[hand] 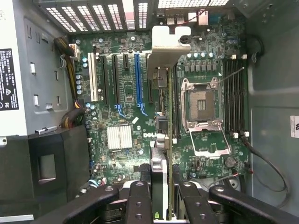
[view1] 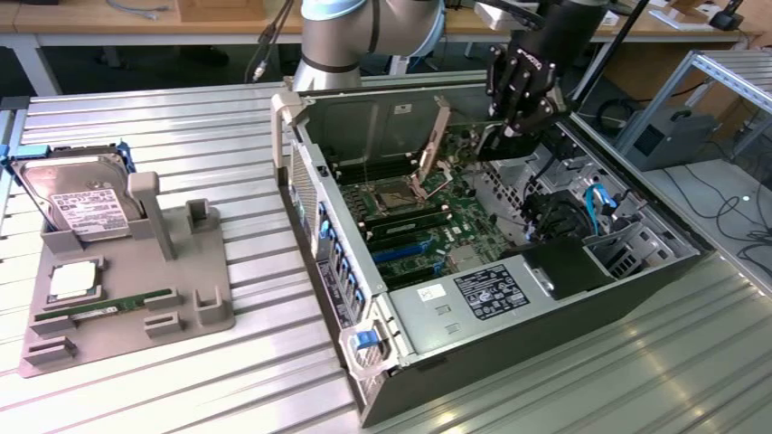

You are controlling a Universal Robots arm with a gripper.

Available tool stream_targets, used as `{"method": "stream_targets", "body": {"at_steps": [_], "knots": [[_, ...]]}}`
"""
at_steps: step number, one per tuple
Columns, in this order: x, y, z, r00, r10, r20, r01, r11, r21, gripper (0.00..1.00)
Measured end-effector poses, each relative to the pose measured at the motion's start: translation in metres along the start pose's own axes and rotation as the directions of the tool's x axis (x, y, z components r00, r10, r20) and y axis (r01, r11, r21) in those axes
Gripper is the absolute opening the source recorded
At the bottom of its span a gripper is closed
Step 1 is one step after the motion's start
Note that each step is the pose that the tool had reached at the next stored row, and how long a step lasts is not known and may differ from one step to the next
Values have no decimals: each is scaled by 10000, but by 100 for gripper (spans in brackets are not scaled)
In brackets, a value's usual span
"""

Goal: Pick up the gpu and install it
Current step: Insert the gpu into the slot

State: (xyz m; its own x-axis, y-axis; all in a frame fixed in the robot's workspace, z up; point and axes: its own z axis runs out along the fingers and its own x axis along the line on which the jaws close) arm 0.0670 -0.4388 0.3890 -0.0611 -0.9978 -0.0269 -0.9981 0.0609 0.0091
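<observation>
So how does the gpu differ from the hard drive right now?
The gpu is gripped in the claw over the motherboard; the hard drive stands in the grey holder outside the case. The gpu is thin with a silver bracket; the hard drive is boxy with a white label. Both are computer parts.

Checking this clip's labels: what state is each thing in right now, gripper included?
gripper: shut on the gpu.
gpu: held edge-on above the motherboard, apparently not seated in a slot.
computer case: lying on its side, open.
CPU socket: open, empty.
hard drive: standing upright in the grey holder.
RAM stick: lying flat in the grey holder.
</observation>
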Motion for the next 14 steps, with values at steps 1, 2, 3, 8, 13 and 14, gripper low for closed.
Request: {"method": "stream_targets", "body": {"at_steps": [1, 2, 3, 8, 13, 14], "knots": [[3, 5, 8, 10000, 0, -1, 0, 10000, 0, 27], [5, 10, 15, 10000, 0, -1, 0, 10000, 0, 27], [9, 18, 24, 10000, 0, 0, 0, 10000, -1, 27], [27, 50, 54, 10000, 0, 0, 0, 10000, 0, 27], [40, 69, 75, 10000, 0, 0, 0, 10000, 0, 27], [45, 74, 81, 10000, 0, -1, 0, 10000, 0, 27]]}}
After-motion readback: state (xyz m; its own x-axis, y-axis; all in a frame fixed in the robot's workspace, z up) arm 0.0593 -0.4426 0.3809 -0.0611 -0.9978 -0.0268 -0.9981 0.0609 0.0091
